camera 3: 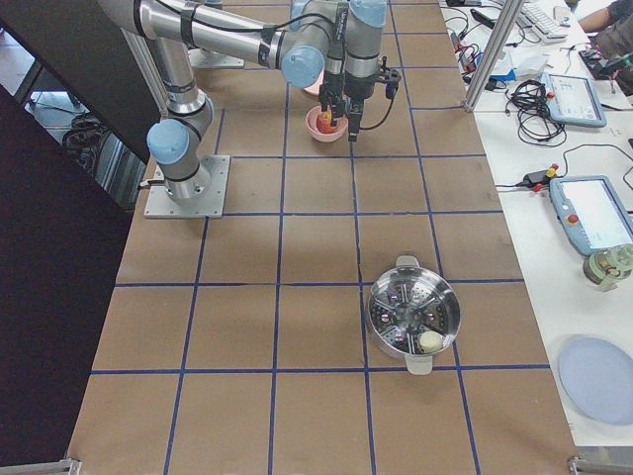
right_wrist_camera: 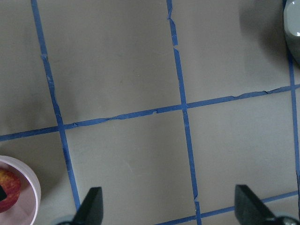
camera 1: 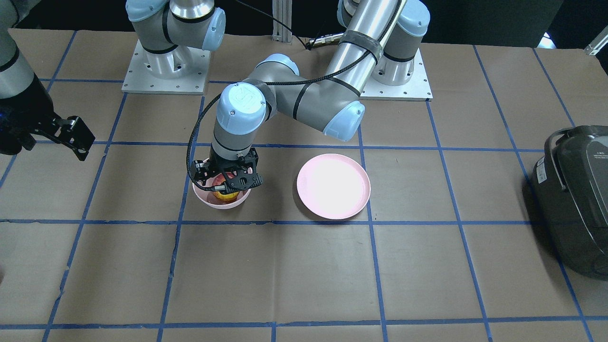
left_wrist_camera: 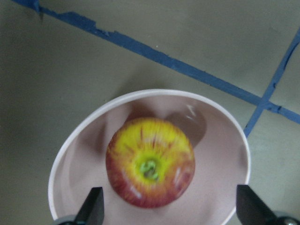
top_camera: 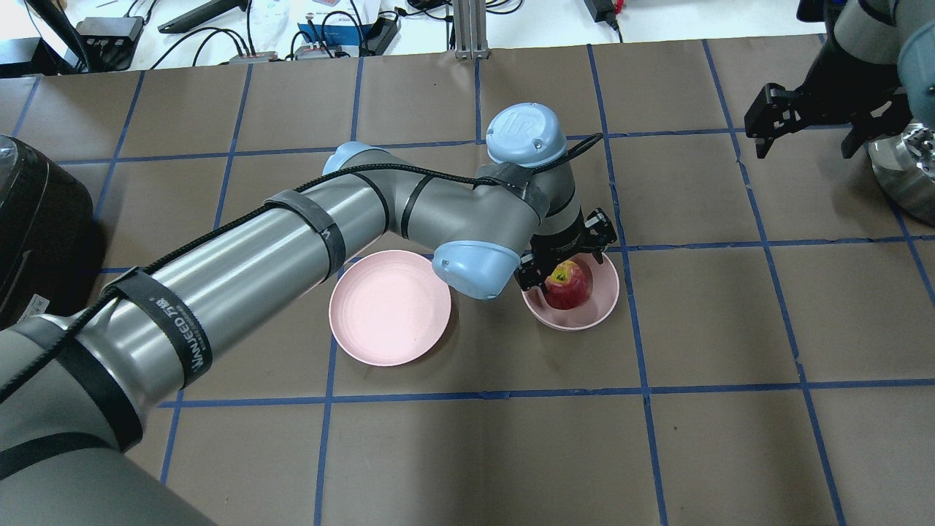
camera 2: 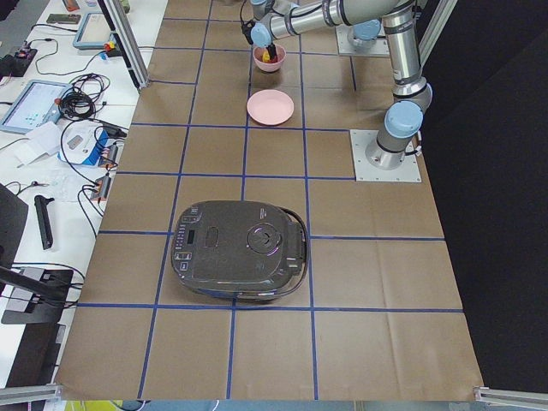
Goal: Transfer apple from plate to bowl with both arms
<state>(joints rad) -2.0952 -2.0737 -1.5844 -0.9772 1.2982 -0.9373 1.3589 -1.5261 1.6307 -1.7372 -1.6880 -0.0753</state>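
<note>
The red-and-yellow apple (top_camera: 568, 283) lies inside the deep pink bowl (top_camera: 600, 310), stem dimple up; it also shows in the left wrist view (left_wrist_camera: 150, 168) and the front view (camera 1: 225, 194). My left gripper (top_camera: 564, 257) hangs just above the bowl (left_wrist_camera: 70, 154) with its jaws open; its fingertips (left_wrist_camera: 93, 206) stand apart on either side of the apple without touching it. The flat pink plate (top_camera: 389, 307) lies bare beside the bowl, under my left forearm. My right gripper (top_camera: 807, 137) is open and empty, raised far off at the table's right side.
A black rice cooker (top_camera: 36, 219) stands at the table's left end. A steel steamer pot (top_camera: 906, 168) stands at the right end, near my right gripper. Blue tape lines grid the brown table cover (top_camera: 482, 453).
</note>
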